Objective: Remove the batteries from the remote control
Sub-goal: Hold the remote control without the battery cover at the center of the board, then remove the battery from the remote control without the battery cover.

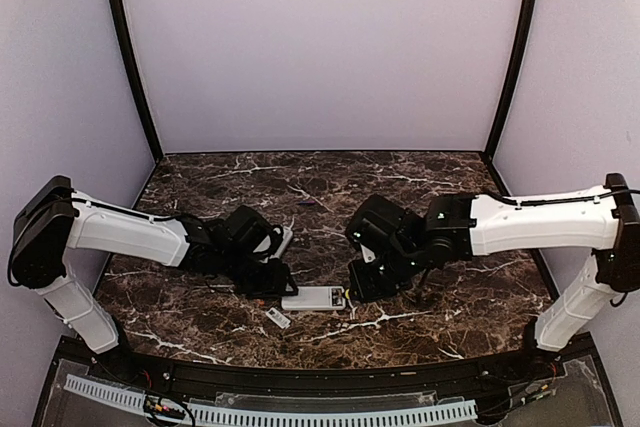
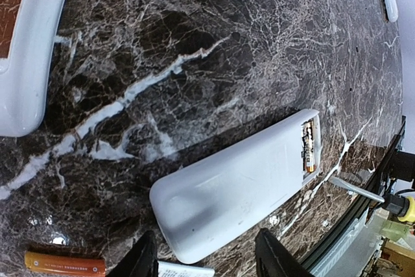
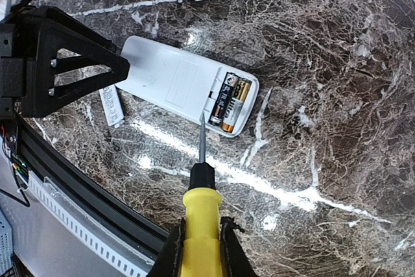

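Note:
The white remote control (image 2: 233, 189) lies on the marble with its back up and its battery bay uncovered. Two batteries (image 3: 230, 100) sit side by side in the bay, orange ends showing. One loose orange battery (image 2: 65, 264) lies on the marble to the left of my left gripper. My left gripper (image 2: 206, 263) is open, its fingers standing either side of the remote's closed end without touching it. My right gripper (image 3: 200, 246) is shut on a yellow-handled screwdriver (image 3: 202, 209), whose tip hovers near the edge of the bay.
A second white remote (image 2: 24, 50) lies farther back on the left. A small white cover (image 3: 111, 106) lies beside the remote, near the table's front edge (image 3: 84, 186). Both arms meet over the middle of the table (image 1: 450, 187).

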Available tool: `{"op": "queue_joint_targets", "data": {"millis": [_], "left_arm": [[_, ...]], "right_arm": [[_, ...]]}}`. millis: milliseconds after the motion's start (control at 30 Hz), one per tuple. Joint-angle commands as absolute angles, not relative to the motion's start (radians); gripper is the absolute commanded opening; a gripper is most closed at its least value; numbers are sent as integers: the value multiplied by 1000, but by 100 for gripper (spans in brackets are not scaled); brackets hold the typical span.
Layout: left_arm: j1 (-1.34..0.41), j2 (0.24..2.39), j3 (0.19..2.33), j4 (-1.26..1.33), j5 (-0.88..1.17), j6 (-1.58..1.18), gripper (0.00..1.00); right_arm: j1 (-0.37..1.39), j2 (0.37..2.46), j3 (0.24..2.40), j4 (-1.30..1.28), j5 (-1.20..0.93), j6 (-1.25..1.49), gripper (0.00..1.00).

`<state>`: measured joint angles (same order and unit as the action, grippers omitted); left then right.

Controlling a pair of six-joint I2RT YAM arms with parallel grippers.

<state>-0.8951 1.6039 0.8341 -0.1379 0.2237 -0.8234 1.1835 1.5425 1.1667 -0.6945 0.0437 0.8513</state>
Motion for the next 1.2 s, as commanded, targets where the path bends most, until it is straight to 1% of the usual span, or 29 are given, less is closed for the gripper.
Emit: {"op": "queue_joint_targets", "data": {"millis": [0,200,500,1167], "left_arm": [[-897,1564,801,-155,223,-822,50],[-897,1577,801,-147,232,-820,46],[-897,1583,799,-148,232,-817,39],[-897,1597,801,-155,238,-803,36]], "right_arm": [[1197,1580,1215,-766,80,875,0],[1197,1617,1252,-808,98,928,0],[1195,1643,1265,-794,96,956,0],[1186,1703,1286,-811,105,985,0]]}}
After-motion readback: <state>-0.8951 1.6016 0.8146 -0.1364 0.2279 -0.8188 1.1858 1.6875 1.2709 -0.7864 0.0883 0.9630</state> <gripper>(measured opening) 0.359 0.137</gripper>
